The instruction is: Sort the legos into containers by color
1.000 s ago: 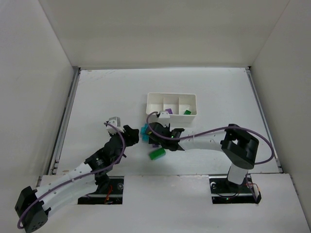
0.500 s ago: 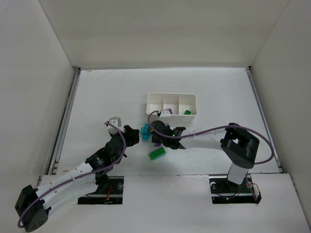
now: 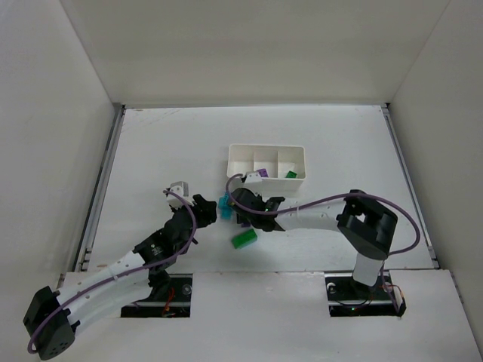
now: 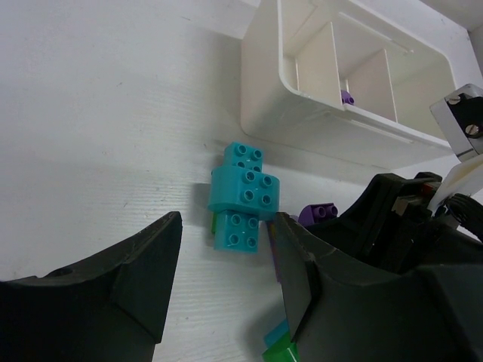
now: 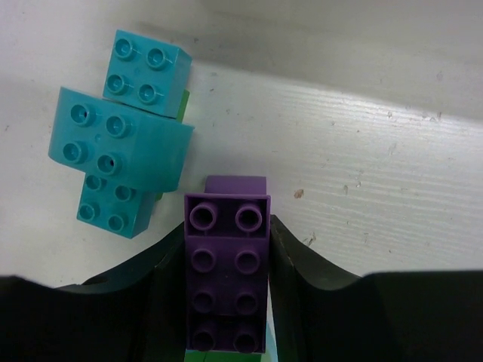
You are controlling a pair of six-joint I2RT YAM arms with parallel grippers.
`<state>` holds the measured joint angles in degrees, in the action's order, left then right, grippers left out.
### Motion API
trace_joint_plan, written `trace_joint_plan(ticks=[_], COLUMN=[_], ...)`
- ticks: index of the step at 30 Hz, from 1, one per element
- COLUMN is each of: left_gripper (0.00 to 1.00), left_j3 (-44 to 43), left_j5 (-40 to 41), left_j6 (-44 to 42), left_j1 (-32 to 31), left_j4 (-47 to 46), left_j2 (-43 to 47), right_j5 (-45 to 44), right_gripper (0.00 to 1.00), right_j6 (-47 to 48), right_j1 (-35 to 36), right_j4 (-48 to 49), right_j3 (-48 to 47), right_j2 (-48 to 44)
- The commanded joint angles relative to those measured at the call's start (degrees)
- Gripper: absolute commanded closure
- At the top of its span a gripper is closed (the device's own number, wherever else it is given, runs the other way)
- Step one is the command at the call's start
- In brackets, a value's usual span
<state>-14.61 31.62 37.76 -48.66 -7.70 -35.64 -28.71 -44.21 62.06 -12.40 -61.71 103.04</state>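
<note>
Right gripper (image 5: 228, 253), clamped on a purple brick (image 5: 226, 290), is almost still near the green brick (image 3: 243, 239); left gripper (image 4: 226, 226), spread apart, is facing cyan bricks (image 4: 243, 192).

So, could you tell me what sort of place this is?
Probably a robot lab test booth: plain white panels wall in a white table, a left arm and right arm are bolted at its near edge, and a tray and toy bricks lie on it.

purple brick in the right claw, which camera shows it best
Right wrist: the purple brick sits centre frame, studs up, pinched in the right claw. Left wrist shows only a studded purple end beside that claw; the top view barely shows it.
</note>
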Motion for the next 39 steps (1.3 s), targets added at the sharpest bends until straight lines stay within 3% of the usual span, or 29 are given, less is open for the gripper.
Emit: trace_joint_plan(ticks=[1, 3, 9, 15, 19, 28, 39], left_gripper=[0.5, 0.5, 0.49, 0.48, 0.47, 0.44, 0.46], left_j3=[-1.9, -1.8, -3.4, -6.1, -6.9, -1.7, -0.8], left_j5=[0.2, 0.2, -1.5, -7.0, -9.9, -14.9, -15.1], left_j6=[0.5, 0.4, 1.2, 4.7, 8.5, 17.6, 20.4], left_j1=[0.1, 0.1, -0.2, 0.4, 0.2, -0.9, -2.7], left_j4=[-1.8, -2.1, -1.8, -4.3, -7.6, -25.9, -37.3], left_j2=[0.3, 0.6, 0.5, -0.5, -0.7, -2.4, -8.3], right_j5=[-1.5, -3.4, -4.7, 9.3, 17.9, 32.7, 36.9], right_gripper=[0.63, 0.71, 0.76, 0.77, 0.78, 0.77, 0.75], right_j6=[1.3, 1.0, 4.5, 5.8, 2.8, -10.8, -24.8], right_j1=[0.2, 0.2, -0.4, -4.9, -8.7, -17.2, -19.3], right_j4=[-1.7, -1.1, 4.4, 18.8, 25.0, 38.8, 52.7], right_j3=[-3.0, -2.2, 1.0, 8.8, 13.0, 21.1, 24.4], right_j2=[1.1, -0.3, -9.3, -19.4, -24.0, -30.3, -28.4])
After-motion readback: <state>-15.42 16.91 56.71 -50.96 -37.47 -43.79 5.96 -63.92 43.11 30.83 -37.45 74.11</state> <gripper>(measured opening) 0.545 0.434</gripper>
